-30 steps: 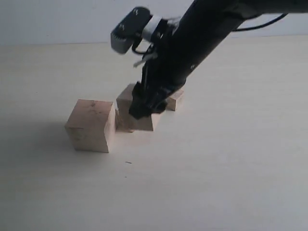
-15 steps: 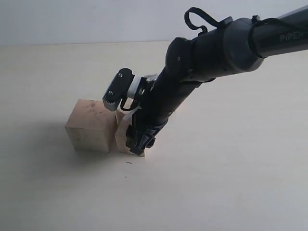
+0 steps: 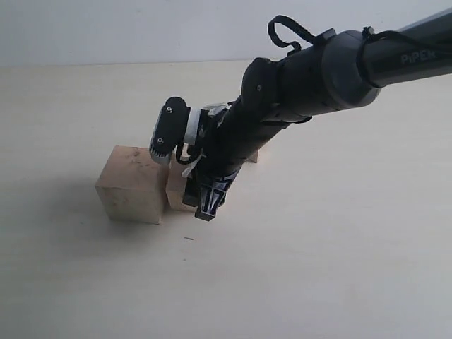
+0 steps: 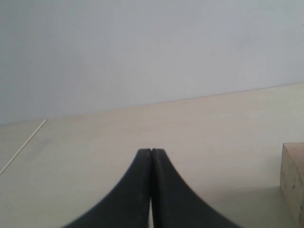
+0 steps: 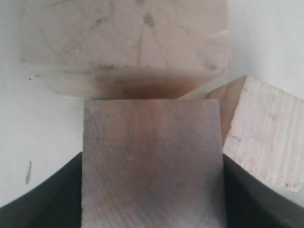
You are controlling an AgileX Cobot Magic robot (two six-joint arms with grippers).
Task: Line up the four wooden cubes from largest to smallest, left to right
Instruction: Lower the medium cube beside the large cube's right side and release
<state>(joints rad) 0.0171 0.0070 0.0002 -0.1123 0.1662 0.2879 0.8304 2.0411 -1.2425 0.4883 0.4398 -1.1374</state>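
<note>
The largest wooden cube [image 3: 131,183] stands on the table, left of middle; it fills the far side of the right wrist view [image 5: 126,45]. My right gripper [image 3: 205,205] reaches across from the right and is shut on a mid-sized wooden cube [image 5: 152,161], its fingers flanking both sides. That cube [image 3: 178,192] sits low, right beside the largest one. Another pale cube [image 5: 263,133] lies at an angle against the held cube's corner. A sliver of a small cube [image 3: 253,157] shows behind the arm. My left gripper [image 4: 151,153] is shut and empty, with a cube's edge [image 4: 293,183] off to one side.
The pale tabletop [image 3: 318,268] stretches all round the cubes, and a plain light wall [image 3: 106,28] runs behind it. The black right arm [image 3: 311,78] slants down from the upper right and covers the space behind the cubes.
The right arm has swung down and leftward with its cube, from up in the air right of the largest cube to low beside it. In the last half second it only shifted slightly.
</note>
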